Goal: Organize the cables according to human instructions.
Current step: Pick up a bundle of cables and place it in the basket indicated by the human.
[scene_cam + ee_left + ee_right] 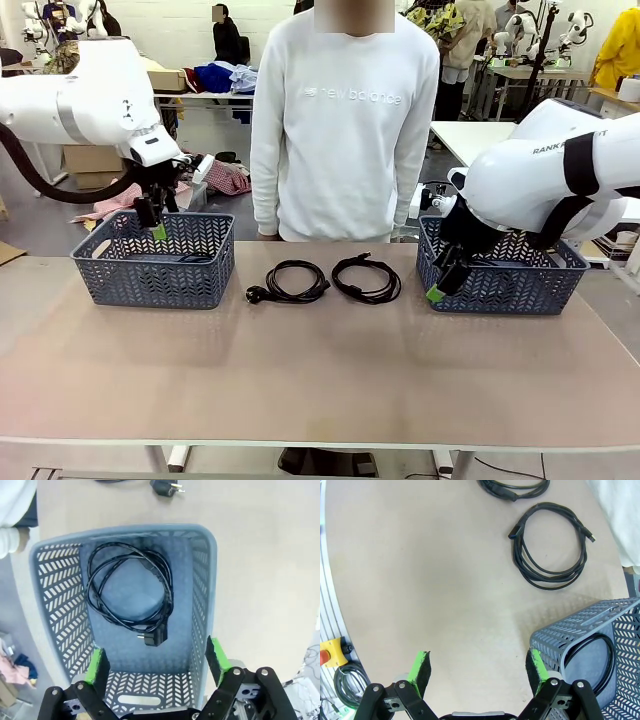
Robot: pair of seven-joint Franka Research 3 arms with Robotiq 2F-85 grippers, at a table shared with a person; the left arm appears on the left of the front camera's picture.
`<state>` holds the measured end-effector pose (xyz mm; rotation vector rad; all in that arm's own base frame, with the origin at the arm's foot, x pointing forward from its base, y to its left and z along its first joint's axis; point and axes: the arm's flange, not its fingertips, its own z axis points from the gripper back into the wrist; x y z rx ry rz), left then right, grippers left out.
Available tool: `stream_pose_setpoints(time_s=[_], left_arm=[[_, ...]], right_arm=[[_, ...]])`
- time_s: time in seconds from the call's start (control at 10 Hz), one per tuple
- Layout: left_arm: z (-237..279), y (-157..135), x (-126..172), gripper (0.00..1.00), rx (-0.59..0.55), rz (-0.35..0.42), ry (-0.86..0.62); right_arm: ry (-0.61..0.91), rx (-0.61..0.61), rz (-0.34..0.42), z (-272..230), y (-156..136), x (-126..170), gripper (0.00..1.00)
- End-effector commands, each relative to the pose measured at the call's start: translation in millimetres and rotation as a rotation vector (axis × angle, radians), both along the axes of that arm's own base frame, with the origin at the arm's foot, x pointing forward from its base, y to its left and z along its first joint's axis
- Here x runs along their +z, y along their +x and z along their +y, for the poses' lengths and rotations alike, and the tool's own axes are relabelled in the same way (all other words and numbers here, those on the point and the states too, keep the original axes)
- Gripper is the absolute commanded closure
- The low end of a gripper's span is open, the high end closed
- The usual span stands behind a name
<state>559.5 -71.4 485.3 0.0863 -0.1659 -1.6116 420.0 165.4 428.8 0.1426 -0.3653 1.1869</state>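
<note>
Coiled cable (129, 592) in basket (202, 580) — directly below spread left claw (156, 656).

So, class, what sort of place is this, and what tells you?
Probably a robotics lab or workshop. Two white robot arms, left gripper and right gripper open, work at a table across from a person. A yellow emergency-stop box sits by the table's edge, and a cluttered bench stands behind.

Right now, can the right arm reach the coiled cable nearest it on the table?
Probably yes: the right claw hangs open just outside the right basket, and only bare table lies between it and that cable.
</note>
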Motion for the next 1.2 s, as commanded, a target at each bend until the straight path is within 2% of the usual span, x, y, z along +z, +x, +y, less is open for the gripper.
stream_pose_setpoints(time_s=[0.0,0.1,0.2,0.5,0.6,0.7,0.9,1.1], left_arm=[[3.2,-5.5,3.8,0.0,0.044,-0.012,-0.039],[2.8,-7.9,2.1,0.0,0.099,0.015,-0.048],[0.4,-0.8,2.9,0.0,0.012,-0.004,-0.007],[0.4,-0.8,2.9,0.0,0.012,-0.004,-0.007],[-2.7,-1.2,1.8,0.0,0.03,0.002,-0.017],[-8.2,-6.1,6.2,0.0,0.101,-0.01,-0.091],[-25.0,-34.7,13.8,0.0,0.212,-0.029,-0.177],[-41.6,-63.7,12.3,0.0,0.245,-0.047,-0.211]], right_arm=[[0.0,-0.003,-0.003,0.6,-0.5,0.5,0.0],[0.0,-0.003,-0.003,0.6,-0.5,0.5,0.0],[0.0,-0.003,-0.003,0.6,-0.5,0.5,0.0],[0.0,-0.003,-0.003,0.6,-0.5,0.5,0.0],[0.0,-0.003,-0.003,0.6,-0.5,0.5,0.0],[0.0,-0.003,-0.003,0.6,-0.5,0.5,0.0],[0.0,-0.003,-0.003,0.6,-0.5,0.5,0.0],[0.0,-0.003,-0.003,0.6,-0.5,0.5,0.0]])
